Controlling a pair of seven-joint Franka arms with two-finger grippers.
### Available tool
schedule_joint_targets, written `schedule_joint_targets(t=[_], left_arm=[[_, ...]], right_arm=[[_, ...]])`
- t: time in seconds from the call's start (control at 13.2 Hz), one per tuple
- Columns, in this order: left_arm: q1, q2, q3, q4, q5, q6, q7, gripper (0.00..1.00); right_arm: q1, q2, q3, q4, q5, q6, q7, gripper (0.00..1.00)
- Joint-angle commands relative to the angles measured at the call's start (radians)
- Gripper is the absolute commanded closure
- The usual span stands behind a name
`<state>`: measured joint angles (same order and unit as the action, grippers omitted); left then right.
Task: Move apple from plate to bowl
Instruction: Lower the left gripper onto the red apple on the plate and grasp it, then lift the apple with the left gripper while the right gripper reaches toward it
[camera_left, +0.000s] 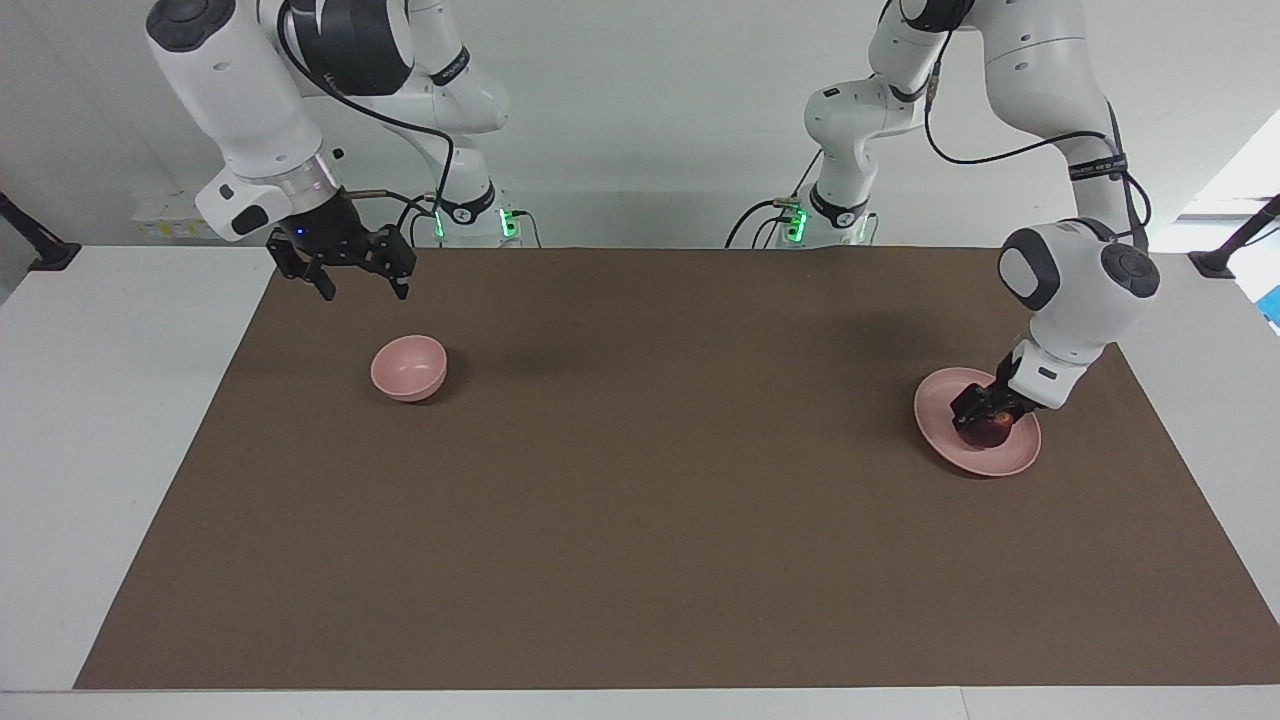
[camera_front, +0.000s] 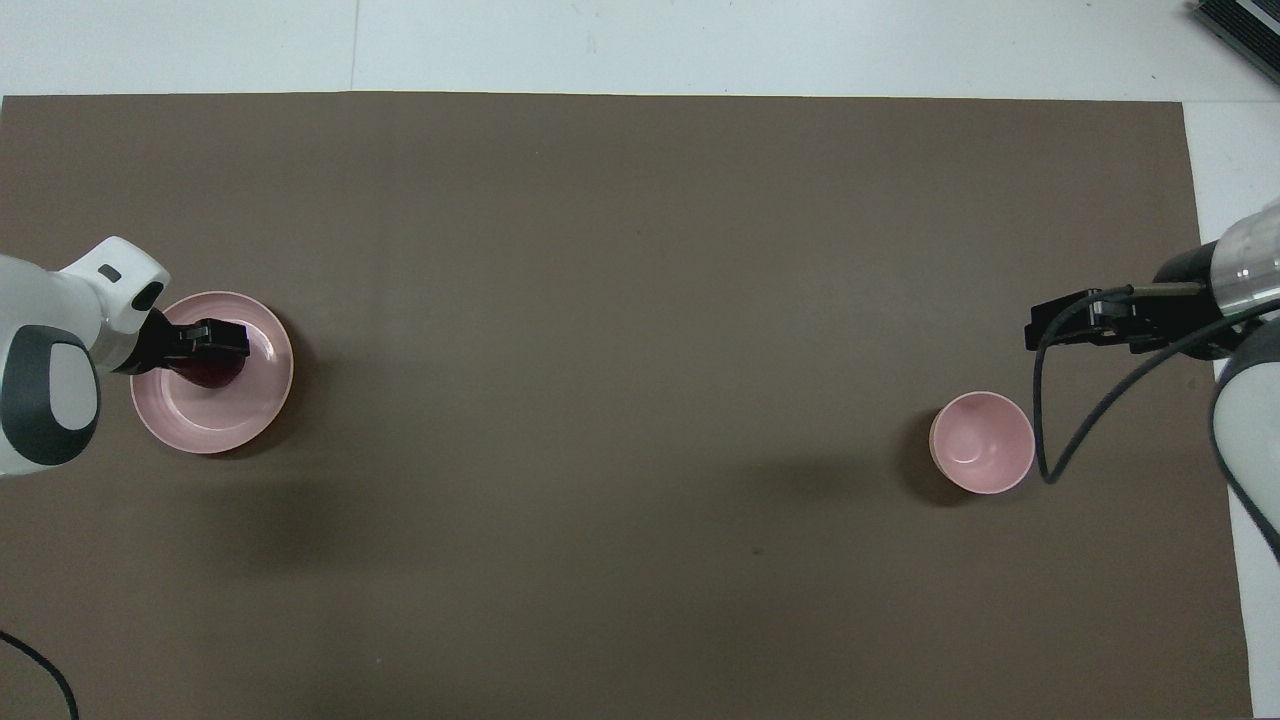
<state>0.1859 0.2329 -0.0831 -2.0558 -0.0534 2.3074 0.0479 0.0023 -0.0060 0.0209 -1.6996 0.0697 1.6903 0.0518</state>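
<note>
Bare brown mat (camera_left: 640, 560) fills the stretch closest to where I stand, running wide and unbroken across the table (camera_left: 110, 420), whose white top shows as a margin past the mat's edges. Toward the left arm's end sits the pale pink plate (camera_left: 940, 400), well inside the mat's border, with the dark red apple (camera_left: 988, 432) resting on it. Down on that fruit is the left gripper (camera_left: 985, 418), its black fingers on either side of the apple and just starting to close, the apple not lifted off the plate.

Toward the right arm's end, the small pink bowl (camera_left: 409, 367) stands upright on the mat, well apart from the plate, with a long open run of mat between the two. Up in the air near the bowl, over the mat toward its right-hand edge, hangs the right gripper (camera_left: 362, 285), fingers spread and holding nothing; that arm is moving.
</note>
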Motion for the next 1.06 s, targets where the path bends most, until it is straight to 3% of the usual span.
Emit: schedule_joint_targets(t=[0.0,0.08,0.46,0.68,0.99], left_arm=[[-0.002,-0.032,0.003,-0.037,-0.005,-0.012,0.009,0.83],[0.001,-0.027,0.003,-0.029,0.001,-0.028,0.009,1.0],[-0.006,-0.003,-0.004,0.126,-0.018,-0.029,-0.022,1.0],[-0.008,-0.017,-0.018,0.183,-0.225,-0.023,-0.051,1.0],[-0.008,-0.059,-0.127,0.183,-0.469,-0.02,-0.066,1.0]], right_arm=[[0.002,-0.003,0.001,-0.054,0.033,0.052,-0.009,0.0],[0.002,0.009,0.001,-0.06,0.035,0.054,-0.006,0.0],[0.054,0.07,0.001,-0.06,0.116,0.084,0.227,0.0],[0.094,0.127,0.001,-0.058,0.253,0.124,0.446,0.0],[0.166,0.179,0.001,-0.057,0.457,0.238,0.675,0.0]])
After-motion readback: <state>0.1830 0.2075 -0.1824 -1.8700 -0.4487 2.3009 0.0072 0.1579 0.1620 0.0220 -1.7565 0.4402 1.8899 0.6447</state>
